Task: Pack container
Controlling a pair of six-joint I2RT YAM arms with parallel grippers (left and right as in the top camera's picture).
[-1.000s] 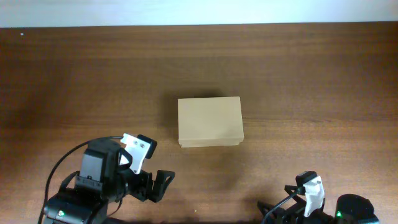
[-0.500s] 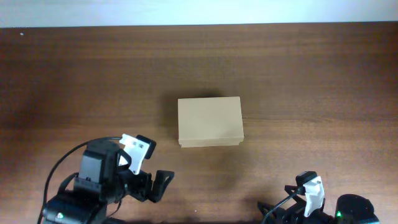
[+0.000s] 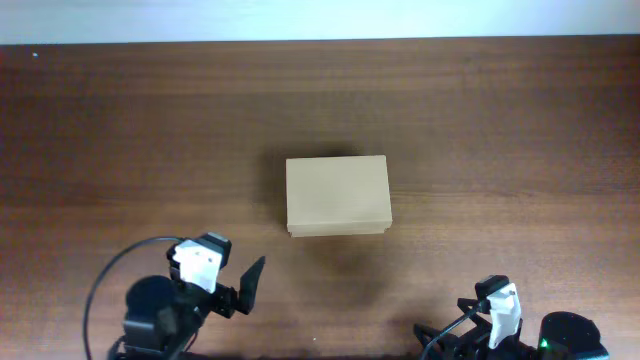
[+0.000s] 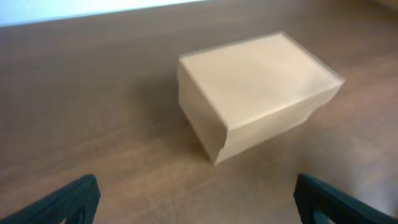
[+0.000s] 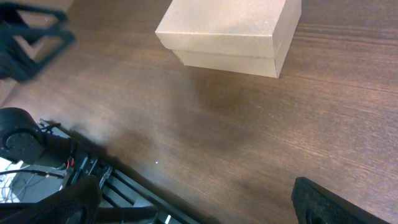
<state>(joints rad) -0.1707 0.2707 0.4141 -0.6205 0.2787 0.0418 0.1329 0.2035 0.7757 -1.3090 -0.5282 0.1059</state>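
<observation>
**Closed container on the counter, both arms standing off.** The container (image 3: 337,196), a plain tan cardboard box with its lid down, sits near the middle of the wooden counter (image 3: 500,120). It lies flat and square to the counter's edges, and nothing touches it.

The left fingers (image 4: 71,199) are spread wide and empty, aimed at the box from its near left, well apart from it. The right fingers (image 5: 326,199) are likewise spread and hold nothing, low at the near right edge and farther from the box.

- **Handling, as judged:** the box looks light and fairly stiff, but thin-walled. A hard pinch across the broad faces would probably dent it, and a push would likely slide it over the smooth wood.
- **Where to hold:** the lid overlaps the base along a seam that shows in both wrist views. The lid's lower lip looks like the place to hook a finger and lift, with the other arm steadying the base by its short sides. Which side carries the hinge cannot be told.
</observation>
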